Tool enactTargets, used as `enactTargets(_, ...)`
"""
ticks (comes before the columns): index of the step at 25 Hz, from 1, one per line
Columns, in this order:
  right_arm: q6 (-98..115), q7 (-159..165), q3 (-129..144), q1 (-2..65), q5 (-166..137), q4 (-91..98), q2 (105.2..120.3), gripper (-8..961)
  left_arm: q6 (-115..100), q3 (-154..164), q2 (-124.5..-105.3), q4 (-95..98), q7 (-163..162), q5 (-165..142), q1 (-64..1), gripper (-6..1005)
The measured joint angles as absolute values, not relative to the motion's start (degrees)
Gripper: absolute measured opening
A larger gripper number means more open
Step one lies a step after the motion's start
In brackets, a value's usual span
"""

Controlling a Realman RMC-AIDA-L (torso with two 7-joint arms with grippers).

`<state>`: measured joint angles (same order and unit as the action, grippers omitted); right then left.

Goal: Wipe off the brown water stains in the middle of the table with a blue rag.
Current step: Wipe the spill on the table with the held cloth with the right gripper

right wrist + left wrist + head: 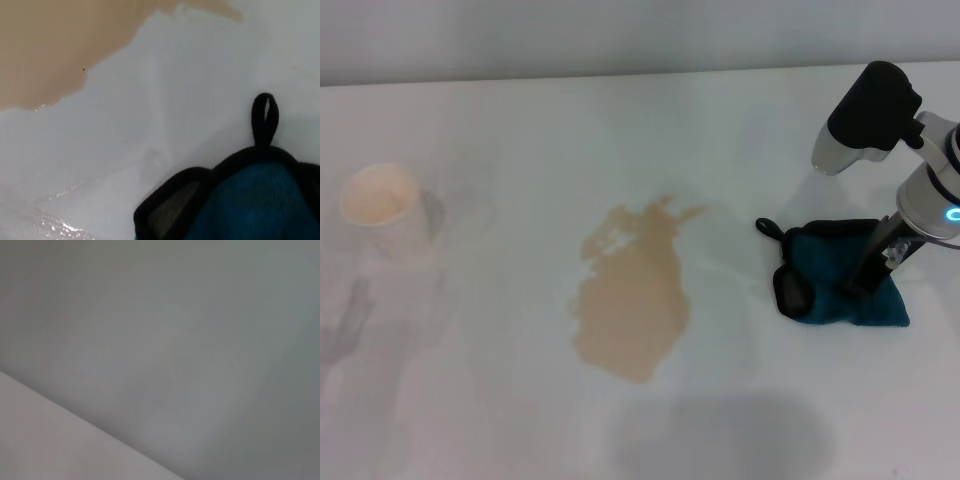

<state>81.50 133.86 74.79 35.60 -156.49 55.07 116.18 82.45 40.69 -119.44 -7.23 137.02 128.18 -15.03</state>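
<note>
Nothing wiped yet: brown water stains [632,300] spread whole and ragged-edged across the middle of the table [520,130], wet sheen at the margin in the right wrist view [55,55]. Blue rag [840,285] lying to the right of the blotch, near but apart from it, black loop [766,228] pointing toward the stain; same loop showing upright in the right wrist view [263,117], with the teal cloth [255,200] below it. Judged stage: picking up the rag, with carrying it left and all the rubbing left to do.

Right gripper [860,280] planted down onto the rag's middle, dark fingers pressed into the cloth, wrist slanting up and to the right toward the arm at the frame's edge. Seemingly pinching the fabric, though whether clenched on it or merely touching cannot be told from here.

Left gripper out of sight; left wrist view offering only blank grey surface.

Paper cup [382,205] at far left, well apart from the spill.
</note>
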Motion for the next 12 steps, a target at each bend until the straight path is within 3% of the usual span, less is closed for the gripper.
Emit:
enactTargets(2,81.51,133.86,74.77,35.62,-156.49,55.06,116.17,117,82.45,40.69,-119.44,-7.22,137.02,128.2,-15.03,880)
enactTargets(12,81.44,133.59,77.4,35.96,-151.2,54.46,116.06,49,82.45,40.69,-119.36,-7.1,137.02,128.31,-15.05,880)
